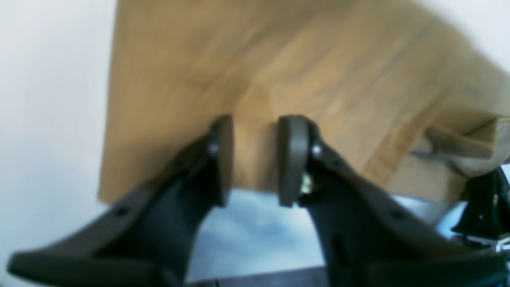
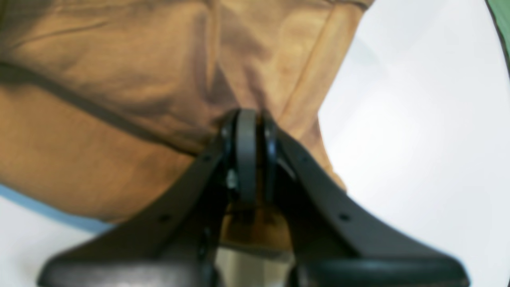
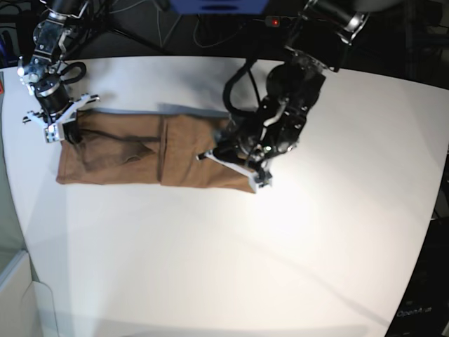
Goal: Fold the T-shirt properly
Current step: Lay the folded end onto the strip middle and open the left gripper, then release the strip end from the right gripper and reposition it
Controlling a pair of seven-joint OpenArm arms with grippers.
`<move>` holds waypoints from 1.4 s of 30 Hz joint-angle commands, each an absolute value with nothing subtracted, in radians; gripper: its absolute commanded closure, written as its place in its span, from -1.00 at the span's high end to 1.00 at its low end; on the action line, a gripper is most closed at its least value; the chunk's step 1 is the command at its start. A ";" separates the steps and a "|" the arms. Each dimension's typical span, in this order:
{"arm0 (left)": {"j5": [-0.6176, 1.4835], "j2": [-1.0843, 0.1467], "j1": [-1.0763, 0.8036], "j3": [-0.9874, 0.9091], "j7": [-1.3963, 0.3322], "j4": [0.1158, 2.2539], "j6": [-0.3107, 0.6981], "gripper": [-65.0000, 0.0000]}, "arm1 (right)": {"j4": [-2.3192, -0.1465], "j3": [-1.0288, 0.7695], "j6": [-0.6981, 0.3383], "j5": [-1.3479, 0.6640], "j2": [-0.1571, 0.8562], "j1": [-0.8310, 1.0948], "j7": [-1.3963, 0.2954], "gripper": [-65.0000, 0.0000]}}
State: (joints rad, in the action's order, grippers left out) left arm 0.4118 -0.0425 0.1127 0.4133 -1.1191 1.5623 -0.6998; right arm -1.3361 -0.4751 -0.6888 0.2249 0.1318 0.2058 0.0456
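Observation:
The tan-brown T-shirt lies as a long folded band across the far left half of the white table. My right gripper is at the band's left end. In the right wrist view it is shut on a pinch of the T-shirt, and cloth bunches at its tips. My left gripper hovers over the band's right end. The left wrist view shows it open, its pads apart, with the edge of the T-shirt in the gap. The picture is blurred.
Behind the table's far edge are dark cables and a blue object. A pale bin stands off the table's left edge. A thicker fold of cloth shows at the right of the left wrist view.

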 commanded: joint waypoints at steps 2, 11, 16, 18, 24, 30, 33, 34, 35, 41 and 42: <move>0.406 -0.062 0.104 0.363 -1.106 1.630 -0.698 -0.72 | -1.353 -0.478 -0.698 0.226 0.143 0.205 0.044 -0.92; 0.406 -0.097 0.085 0.271 -1.090 1.589 -0.697 -0.92 | -1.374 -0.479 -0.698 0.226 0.156 0.199 0.048 -0.92; 0.403 -0.094 0.087 0.269 -1.003 1.514 -0.621 -0.92 | -1.440 -0.481 -0.698 0.226 0.156 0.205 0.044 -0.90; 0.400 -0.091 0.087 0.269 -0.987 1.481 -0.621 -0.92 | -1.463 -0.481 -0.698 0.226 0.156 0.206 0.044 -0.90; 0.404 -0.096 0.087 0.272 -0.955 1.429 -0.621 -0.92 | -1.572 -0.545 -0.698 0.222 0.151 0.206 0.039 -0.79; 0.403 -0.099 0.047 0.269 -0.961 1.437 -0.621 -0.92 | -1.647 -0.558 -0.698 0.117 0.134 0.200 -0.127 -0.42; 0.403 -0.099 0.022 0.269 -0.960 1.438 -0.621 -0.92 | -1.710 -0.558 -0.698 0.033 0.128 0.196 -0.289 -0.42; 0.398 -0.099 0.013 0.269 -0.957 1.438 -0.621 -0.92 | -1.735 -0.558 -0.698 -0.001 0.122 0.196 -0.348 -0.42; 0.398 -0.099 0.007 0.269 -0.955 1.438 -0.621 -0.92 | -1.756 -0.558 -0.698 -0.033 0.116 0.194 -0.398 -0.42; 0.404 -0.122 -0.030 0.268 -0.954 1.440 -0.621 -0.92 | -1.794 -0.561 -0.698 -0.239 0.145 0.150 -0.687 -0.41; 0.404 -0.124 -0.031 0.266 -0.954 1.440 -0.621 -0.92 | -1.785 -0.576 -0.698 -0.280 0.147 0.142 -0.736 -0.41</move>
State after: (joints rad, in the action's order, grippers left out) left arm 0.4274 -0.1055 0.0132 0.2676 -0.8303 1.4681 -0.5537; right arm -1.7721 -0.5663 -0.7040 -0.2741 0.1314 0.1509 -0.7624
